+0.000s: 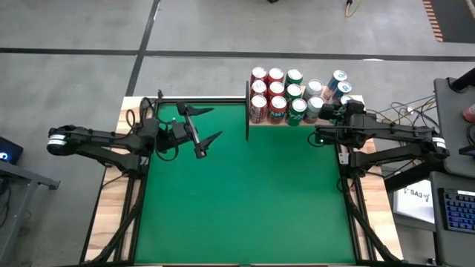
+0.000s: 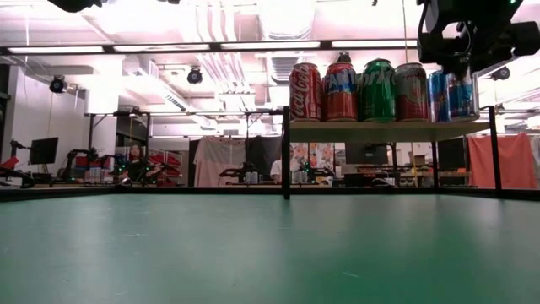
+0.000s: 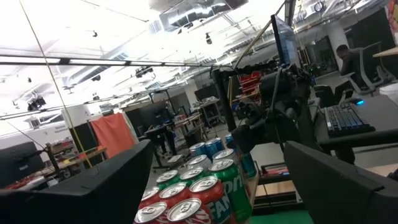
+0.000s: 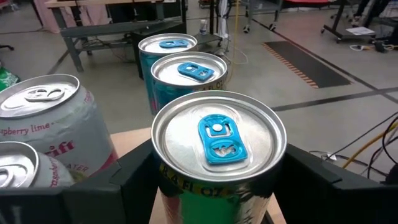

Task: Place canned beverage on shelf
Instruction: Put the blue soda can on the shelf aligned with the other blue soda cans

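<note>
The shelf (image 2: 384,131), a light-wood board on black posts, stands at the table's far edge and carries rows of cans. My right gripper (image 1: 343,104) is at the shelf's right end. Its fingers stand on either side of a canned beverage with a silver top and blue tab (image 4: 217,143). Two more blue-tab cans (image 4: 189,71) stand in a line behind it. My left gripper (image 1: 214,124) hangs open above the green table's far left part, pointing toward the shelf, with nothing between its fingers. My right gripper has the can between its two fingers, which lie against opposite sides of the wall just under the rim (image 4: 163,177). The fingers come in nearly level from the table's near side. The can stands upright; the gripper hides its base.
Red and green cans (image 1: 276,93) fill the shelf's left and middle parts, and pale pink-lettered cans (image 4: 50,130) stand next to the held can. A black post (image 1: 247,111) marks the shelf's left end. The green tabletop (image 1: 237,200) lies bare in front.
</note>
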Robot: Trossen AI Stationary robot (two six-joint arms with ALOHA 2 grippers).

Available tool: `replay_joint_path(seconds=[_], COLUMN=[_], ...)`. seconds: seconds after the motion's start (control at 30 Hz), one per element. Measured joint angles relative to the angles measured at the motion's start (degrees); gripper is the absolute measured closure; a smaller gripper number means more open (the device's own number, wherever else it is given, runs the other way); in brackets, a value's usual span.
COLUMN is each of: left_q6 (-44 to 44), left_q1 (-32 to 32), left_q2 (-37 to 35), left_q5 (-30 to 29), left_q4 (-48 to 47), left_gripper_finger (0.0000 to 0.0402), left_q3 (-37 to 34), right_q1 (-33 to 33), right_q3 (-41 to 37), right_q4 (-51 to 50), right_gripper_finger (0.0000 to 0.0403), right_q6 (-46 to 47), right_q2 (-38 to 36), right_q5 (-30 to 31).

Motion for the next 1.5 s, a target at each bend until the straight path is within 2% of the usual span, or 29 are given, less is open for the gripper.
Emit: replay_joint_path(seconds=[0.23,0.4,0.53,0.93,1.13,1.3,1.4,1.5], left_q6=[0.71,1.0,1.04,1.04,-0.3,-2.76,-3.75,-4.56], left_q1=[0.01,0.01,0.01,0.0,0.0,0.0,0.0,0.0], left_q2=[0.04,0.02,-0.02,0.0,0.0,0.02,0.0,-0.02], left_q5=[0.0,0.0,0.0,0.0,0.01,0.04,0.04,0.04], left_q4=[0.02,0.02,0.02,0.04,-0.95,-3.99,-6.39,-8.43], left_gripper_finger=[0.0054,0.0054,0.0054,0.0054,0.0054,0.0054,0.0054,0.0054], left_q3=[0.0,0.0,0.0,0.0,0.0,0.0,0.0,0.0], right_q1=[-0.02,-0.07,-0.02,0.33,2.82,5.59,7.15,8.06], right_q3=[0.0,0.0,0.44,9.54,16.79,22.35,26.52,31.2], right_q4=[0.83,0.86,0.84,1.15,4.34,15.1,21.15,25.18], right_gripper_finger=[0.0129,0.0126,0.0125,0.0125,0.0134,0.014,0.014,0.0144], right_q6=[0.01,-0.48,-0.67,-9.46,-18.93,-35.53,-45.71,-53.5], right_q2=[0.04,0.02,-0.32,-0.31,2.17,5.98,8.91,11.96], right_q5=[0.5,0.77,3.2,6.47,6.49,5.48,0.54,-9.99])
